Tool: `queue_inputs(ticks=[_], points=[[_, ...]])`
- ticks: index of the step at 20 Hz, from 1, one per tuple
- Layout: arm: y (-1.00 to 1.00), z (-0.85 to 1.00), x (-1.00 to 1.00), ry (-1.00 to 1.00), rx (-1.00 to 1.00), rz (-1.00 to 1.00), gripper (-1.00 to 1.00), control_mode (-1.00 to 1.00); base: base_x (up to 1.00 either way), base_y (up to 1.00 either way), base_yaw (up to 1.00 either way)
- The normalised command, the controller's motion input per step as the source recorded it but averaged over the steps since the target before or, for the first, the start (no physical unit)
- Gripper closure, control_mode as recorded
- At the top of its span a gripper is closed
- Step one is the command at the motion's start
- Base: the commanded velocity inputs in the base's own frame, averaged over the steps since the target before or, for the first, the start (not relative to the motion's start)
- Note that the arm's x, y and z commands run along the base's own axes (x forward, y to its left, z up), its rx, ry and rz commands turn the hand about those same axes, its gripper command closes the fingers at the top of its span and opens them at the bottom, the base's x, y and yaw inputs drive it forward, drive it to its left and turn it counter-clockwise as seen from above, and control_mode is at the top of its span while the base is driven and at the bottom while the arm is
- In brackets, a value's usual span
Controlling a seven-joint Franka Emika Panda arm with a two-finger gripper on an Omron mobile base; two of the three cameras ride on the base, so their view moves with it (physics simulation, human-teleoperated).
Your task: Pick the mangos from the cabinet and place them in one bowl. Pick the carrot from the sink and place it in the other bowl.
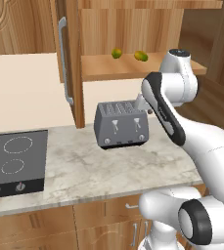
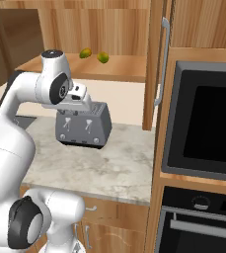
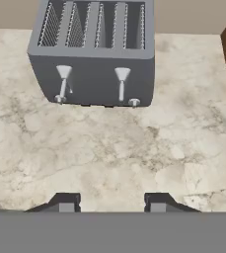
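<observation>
Item: fingers (image 3: 112, 202), empty with a wide gap, pointing down at the marble surface (image 3: 109, 153) before the toaster (image 3: 92, 54); two mangos (image 1: 128, 54) side by side on the cabinet (image 1: 72, 63) shelf, above and beyond the fingers.

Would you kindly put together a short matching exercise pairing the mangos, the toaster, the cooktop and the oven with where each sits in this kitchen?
Things:
1. mangos
2. toaster
3. cooktop
4. oven

Places:
A. set into the counter's left end
B. on the open cabinet shelf
C. built into the tall unit on the right
D. on the marble counter below the shelf

Pairs: 1-B, 2-D, 3-A, 4-C
</observation>
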Motion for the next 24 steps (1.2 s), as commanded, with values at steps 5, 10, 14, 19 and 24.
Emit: queue_inputs(ticks=[5,10,14,19,24], points=[[0.01,0.1,-0.2,-0.06,0.0,0.0,-1.0,-1.0,0.0,0.0,0.0],[0.0,0.39,-0.2,-0.18,0.0,0.0,-1.0,-1.0,0.0,0.0,0.0],[0.0,0.47,-0.19,-0.23,0.0,0.0,-1.0,-1.0,0.0,0.0,0.0],[0.0,0.6,-0.06,-0.26,0.0,0.0,-1.0,-1.0,0.0,0.0,0.0],[0.0,0.72,0.0,-0.24,0.0,0.0,-1.0,-1.0,0.0,0.0,0.0]])
